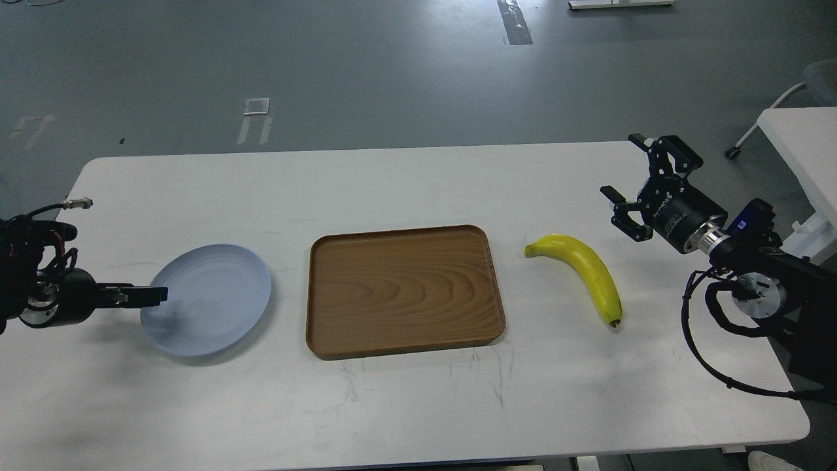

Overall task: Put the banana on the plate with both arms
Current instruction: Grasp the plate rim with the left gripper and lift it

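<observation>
The yellow banana [584,268] lies on the white table [418,405] to the right of the wooden tray, its dark tip towards me. The pale blue-grey plate [212,297] lies empty at the left. My left gripper [155,296] is low at the plate's left rim, seen side-on as one dark bar, so its fingers cannot be told apart. My right gripper [626,186] hovers open and empty above the table, just right of and behind the banana's stem end, not touching it.
A rectangular brown wooden tray [402,291] lies empty between plate and banana. A second white table [801,140] and a chair stand off to the right. Grey floor lies beyond the table's far edge.
</observation>
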Robot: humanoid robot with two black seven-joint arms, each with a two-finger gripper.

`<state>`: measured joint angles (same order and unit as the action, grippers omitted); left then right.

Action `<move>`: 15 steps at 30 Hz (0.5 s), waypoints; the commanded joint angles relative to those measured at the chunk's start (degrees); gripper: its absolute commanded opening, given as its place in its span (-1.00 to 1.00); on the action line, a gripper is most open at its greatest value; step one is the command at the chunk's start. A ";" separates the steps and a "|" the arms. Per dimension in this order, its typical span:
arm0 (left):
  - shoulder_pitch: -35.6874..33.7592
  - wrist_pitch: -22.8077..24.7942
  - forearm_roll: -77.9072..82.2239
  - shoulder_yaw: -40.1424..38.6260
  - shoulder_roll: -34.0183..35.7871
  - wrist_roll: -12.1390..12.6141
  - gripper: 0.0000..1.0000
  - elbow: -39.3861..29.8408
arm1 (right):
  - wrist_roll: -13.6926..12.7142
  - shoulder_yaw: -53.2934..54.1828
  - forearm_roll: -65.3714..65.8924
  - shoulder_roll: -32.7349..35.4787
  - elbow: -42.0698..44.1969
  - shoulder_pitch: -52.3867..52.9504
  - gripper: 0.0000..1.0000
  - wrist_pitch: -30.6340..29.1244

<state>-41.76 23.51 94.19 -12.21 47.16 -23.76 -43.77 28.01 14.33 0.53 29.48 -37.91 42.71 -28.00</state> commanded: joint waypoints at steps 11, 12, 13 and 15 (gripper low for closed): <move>0.28 -0.56 -2.08 0.08 -0.23 0.38 -0.99 0.09 | -0.01 0.00 0.00 -1.45 1.09 0.09 1.00 0.00; 0.28 -0.83 -2.08 0.08 -0.23 0.38 -1.00 0.00 | -0.01 0.00 0.00 -1.45 1.09 0.09 1.00 0.00; 0.19 -1.18 -2.08 0.08 -0.23 0.29 -1.00 0.00 | -0.01 0.00 0.00 -1.45 1.09 0.09 1.00 0.00; 0.19 -1.80 -1.99 0.08 -0.32 0.29 -1.00 -0.26 | -0.01 0.00 0.00 -1.62 1.79 0.09 1.00 0.00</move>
<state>-41.49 22.46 92.11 -12.13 46.94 -23.46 -43.79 27.99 14.33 0.53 28.01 -36.76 42.80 -28.00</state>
